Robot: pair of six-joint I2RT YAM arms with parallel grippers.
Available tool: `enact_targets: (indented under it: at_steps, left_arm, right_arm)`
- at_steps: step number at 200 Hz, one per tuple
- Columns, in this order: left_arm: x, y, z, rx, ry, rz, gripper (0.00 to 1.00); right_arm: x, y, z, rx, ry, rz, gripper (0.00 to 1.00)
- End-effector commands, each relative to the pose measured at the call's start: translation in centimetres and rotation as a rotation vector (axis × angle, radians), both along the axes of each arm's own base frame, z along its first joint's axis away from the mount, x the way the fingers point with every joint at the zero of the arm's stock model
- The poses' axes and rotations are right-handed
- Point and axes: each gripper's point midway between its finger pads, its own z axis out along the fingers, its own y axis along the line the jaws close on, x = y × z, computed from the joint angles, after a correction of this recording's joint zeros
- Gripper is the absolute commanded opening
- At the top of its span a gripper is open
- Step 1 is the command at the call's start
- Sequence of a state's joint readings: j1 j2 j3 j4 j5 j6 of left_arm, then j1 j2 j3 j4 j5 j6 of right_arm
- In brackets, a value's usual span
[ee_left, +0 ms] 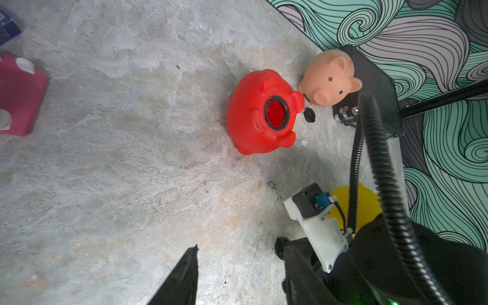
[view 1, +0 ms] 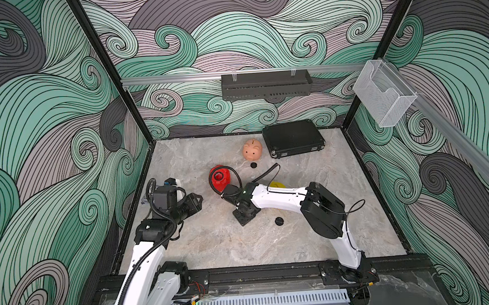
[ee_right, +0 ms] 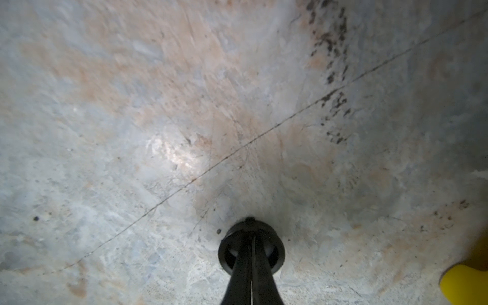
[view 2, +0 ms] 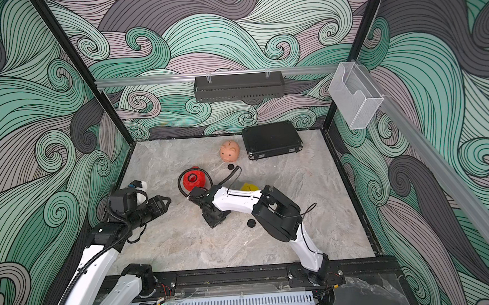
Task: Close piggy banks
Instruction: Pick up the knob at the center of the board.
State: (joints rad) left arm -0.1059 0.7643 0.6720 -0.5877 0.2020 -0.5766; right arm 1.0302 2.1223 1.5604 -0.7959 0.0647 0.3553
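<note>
Right fingers [ee_right: 252,253] pinching together on black plug [ee_right: 250,250] against table [ee_right: 184,132]; left fingers [ee_left: 237,277] standing apart, holding nothing; red piggy bank [ee_left: 260,113] lying belly-hole up.

The surface [view 1: 214,243] is a grey marble-patterned slab with tan patches, dark speckles and a thin line across it. 3 piggy banks lie on it. The red piggy bank [view 1: 220,182] lies belly-up near the middle, its round hole open. The peach-pink piggy bank [view 1: 252,149] stands upright farther back, just beside a black case [view 1: 293,138] that lies flat near the back wall. The yellow piggy bank [view 1: 277,184] is mostly hidden behind an arm. 1 black plug [view 1: 254,165] lies between the red and peach-pink banks; another black plug [view 1: 279,221] lies nearer the front. A pink block [ee_left: 18,97] rests at the left side.
</note>
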Motion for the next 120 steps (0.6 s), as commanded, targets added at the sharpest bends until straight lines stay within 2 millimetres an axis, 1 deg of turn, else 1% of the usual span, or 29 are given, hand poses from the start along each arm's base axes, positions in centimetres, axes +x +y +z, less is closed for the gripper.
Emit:
enact_targets:
  at_steps: [1,33,58,74,96,120]
  left_arm:
    - [1.9,-0.4,0.2,-0.062,-0.034,0.031,0.52]
    - [4.4,-0.2,-0.6,-0.09,-0.034,0.088,0.52]
    - [6.8,0.0,-0.8,-0.084,-0.045,0.116,0.53]
    - [8.2,0.1,-1.3,-0.065,-0.022,0.125,0.53]
    - [10.0,0.2,-2.3,-0.037,0.021,0.121,0.52]
    - [11.9,0.7,-2.7,-0.021,0.002,0.126,0.51]
  right_arm:
    - [0.6,-1.6,1.3,-0.023,-0.017,0.009,0.0]
    - [1.8,-1.1,6.5,0.106,-0.063,-0.068,0.0]
    - [3.0,-1.4,9.8,0.177,-0.056,-0.195,0.0]
    - [3.9,-0.8,11.7,0.23,-0.053,-0.269,0.0]
    - [5.1,1.2,13.6,0.31,-0.05,-0.369,0.0]
    - [6.4,4.2,14.7,0.386,-0.012,-0.438,0.0]
